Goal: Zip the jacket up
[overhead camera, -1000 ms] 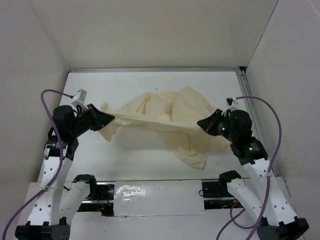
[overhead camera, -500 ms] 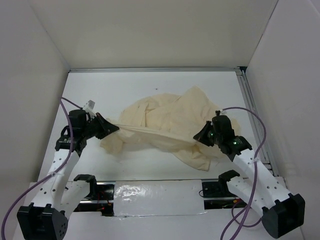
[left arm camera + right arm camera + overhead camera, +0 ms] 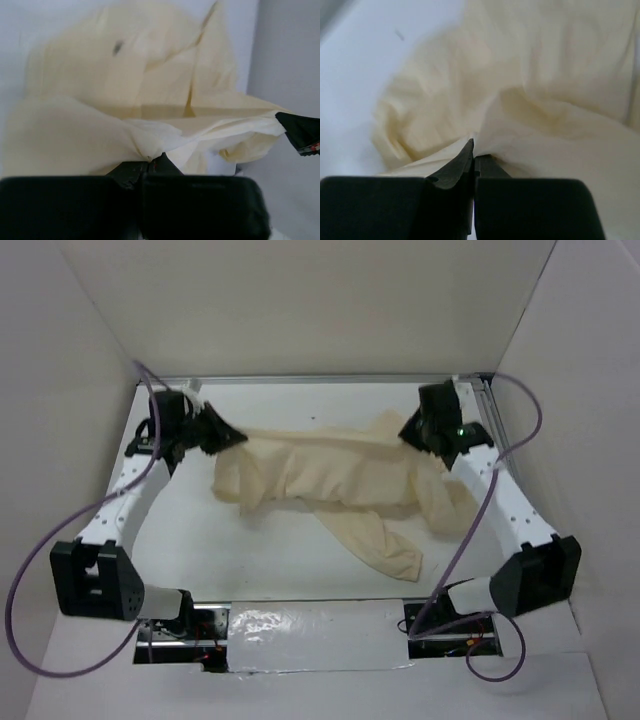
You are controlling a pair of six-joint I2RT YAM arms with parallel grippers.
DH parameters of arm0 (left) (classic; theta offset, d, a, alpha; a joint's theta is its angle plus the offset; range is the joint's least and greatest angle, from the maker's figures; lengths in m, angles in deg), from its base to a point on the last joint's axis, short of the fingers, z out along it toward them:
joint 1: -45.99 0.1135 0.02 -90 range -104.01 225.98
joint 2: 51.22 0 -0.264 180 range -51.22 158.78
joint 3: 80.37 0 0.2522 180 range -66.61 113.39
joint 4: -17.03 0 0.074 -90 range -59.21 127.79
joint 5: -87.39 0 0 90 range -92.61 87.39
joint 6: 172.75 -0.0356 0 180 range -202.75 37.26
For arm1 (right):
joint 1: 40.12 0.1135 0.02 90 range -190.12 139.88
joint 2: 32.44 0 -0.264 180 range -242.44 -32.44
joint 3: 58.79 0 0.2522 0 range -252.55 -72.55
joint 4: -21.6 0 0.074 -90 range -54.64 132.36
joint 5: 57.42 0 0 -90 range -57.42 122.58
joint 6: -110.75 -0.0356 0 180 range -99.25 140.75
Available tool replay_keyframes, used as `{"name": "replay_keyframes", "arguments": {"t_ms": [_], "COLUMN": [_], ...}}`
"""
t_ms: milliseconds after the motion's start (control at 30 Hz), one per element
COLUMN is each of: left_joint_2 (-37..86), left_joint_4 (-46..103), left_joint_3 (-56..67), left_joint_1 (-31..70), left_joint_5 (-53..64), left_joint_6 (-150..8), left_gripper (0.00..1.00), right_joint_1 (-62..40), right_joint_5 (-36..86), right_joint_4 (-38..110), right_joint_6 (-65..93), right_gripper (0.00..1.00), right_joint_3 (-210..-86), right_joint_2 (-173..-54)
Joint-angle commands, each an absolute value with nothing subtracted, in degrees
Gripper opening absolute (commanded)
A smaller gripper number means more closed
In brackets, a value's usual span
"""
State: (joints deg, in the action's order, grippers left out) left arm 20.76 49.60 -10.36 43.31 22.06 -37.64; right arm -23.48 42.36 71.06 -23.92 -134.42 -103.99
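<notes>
The jacket (image 3: 330, 475) is stretched across the far half of the worktop (image 3: 250, 560), its fabric clamped at opposite ends by the left end effector (image 3: 238, 438) and the right end effector (image 3: 406, 433).

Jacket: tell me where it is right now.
Top view: the jacket stretches across the far half of the table, pinched by the left gripper at its left end and the right gripper at its right.
</notes>
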Motion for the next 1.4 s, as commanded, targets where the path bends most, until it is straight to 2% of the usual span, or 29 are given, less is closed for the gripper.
{"name": "replay_keyframes", "arguments": {"t_ms": [0, 33, 67, 100, 133, 200, 233, 267, 300, 333, 400, 533, 633, 733, 767, 800, 833, 900, 933, 967, 1000, 1033, 1100, 1200, 1333, 1367], "left_joint_2": [31.42, 34.96, 41.26, 44.28, 48.23, 57.21, 59.15, 58.56, 57.33, 54.54, 52.58, 50.47, 49.24, 40.67, 37.66, 35.11, 28.56, 21.94, 15.72, 10.35, 7.43, 5.48, -1.00, -7.35, -12.63, -14.73], "left_joint_4": [40.88, 41.77, 42.04, 43.61, 45.19, 47.48, 45.05, 41.29, 33.68, 31.34, 25.19, 26.67, 29.97, 28.61, 29.03, 30.16, 32.96, 32.38, 32.81, 34.12, 34.56, 35.00, 35.36, 41.05, 53.79, 58.69], "left_joint_3": [12.43, 25.45, 32.02, 38.96, 54.61, 69.55, 77.71, 78.40, 75.53, 74.11, 71.56, 70.60, 69.36, 55.25, 45.11, 39.88, 28.77, 16.94, 11.66, -2.23, -2.36, -10.72, -18.06, -29.14, -32.51, -32.95], "left_joint_1": [44.75, 45.28, 45.80, 48.77, 49.93, 52.47, 52.92, 53.28, 54.06, 54.51, 55.21, 56.70, 57.24, 56.63, 55.31, 54.34, 52.59, 51.00, 49.60, 48.02, 47.05, 46.52, 42.40, 38.62, 36.58, 36.32], "left_joint_5": [24.71, 26.81, 28.84, 31.55, 38.63, 44.12, 50.07, 51.60, 52.23, 53.28, 52.94, 51.26, 52.06, 54.33, 53.39, 51.81, 46.66, 44.78, 43.11, 40.40, 40.37, 39.59, 40.72, 33.36, 24.56, 23.51], "left_joint_6": [-43.45, -45.11, -45.21, -44.61, -42.43, -39.70, -36.72, -34.69, -31.62, -30.81, -31.59, -34.23, -36.24, -41.24, -43.00, -47.20, -49.33, -51.18, -51.19, -50.76, -50.75, -48.32, -48.03, -40.93, -31.53, -29.77], "left_gripper": [0.00, 0.00, 0.00, 0.00, 0.00, 0.00, 0.00, 0.00, 0.00, 0.00, 0.00, 0.00, 0.00, 0.00, 0.00, 0.00, 0.00, 0.00, 0.00, 0.00, 0.00, 0.00, 0.00, 0.00, 0.00, 0.00], "right_joint_1": [-29.64, -30.45, -31.32, -33.07, -33.70, -34.06, -34.23, -34.06, -34.58, -34.93, -35.11, -35.29, -35.99, -35.99, -35.21, -34.59, -33.71, -32.13, -31.34, -28.37, -28.34, -26.34, -24.40, -19.83, -13.50, -11.32], "right_joint_5": [54.72, 54.99, 54.64, 54.12, 51.07, 49.73, 48.68, 48.58, 46.66, 41.68, 40.50, 34.96, 34.43, 29.07, 28.89, 28.98, 29.76, 31.07, 31.87, 32.31, 32.32, 32.40, 36.00, 37.76, 37.60, 37.24], "right_joint_4": [72.79, 73.58, 74.46, 77.52, 78.24, 70.58, 65.38, 59.33, 44.21, 37.10, 34.74, 42.38, 47.47, 50.21, 50.13, 49.69, 50.38, 49.43, 48.73, 46.46, 46.44, 48.70, 51.78, 57.58, 61.90, 62.69], "right_joint_6": [-14.77, -13.02, -10.74, -7.67, -5.38, -1.95, -1.58, -1.75, -2.19, -2.71, -3.16, -0.09, -1.83, -0.61, -0.26, -0.08, -1.04, -2.53, -3.94, -6.65, -6.67, -9.11, -11.85, -16.59, -23.19, -25.89], "right_gripper": [0.00, 0.00, 0.00, 0.00, 0.00, 0.00, 0.00, 0.00, 0.00, 0.00, 0.00, 0.00, 0.00, 0.00, 0.00, 0.00, 0.00, 0.00, 0.00, 0.00, 0.00, 0.00, 0.00, 0.00, 0.00, 0.04], "right_joint_3": [-165.66, -174.85, -184.17, -207.41, -221.04, -240.77, -238.51, -223.09, -214.06, -201.61, -202.96, -215.01, -213.98, -198.38, -186.66, -180.46, -168.91, -157.34, -146.14, -136.55, -132.97, -130.50, -123.92, -115.73, -106.67, -103.78], "right_joint_2": [-115.52, -118.89, -122.92, -132.19, -136.89, -142.46, -140.30, -131.58, -126.45, -122.30, -119.63, -124.72, -124.29, -117.54, -112.99, -110.34, -105.61, -100.32, -94.90, -90.06, -87.83, -86.24, -82.04, -78.16, -75.33, -74.81]}}
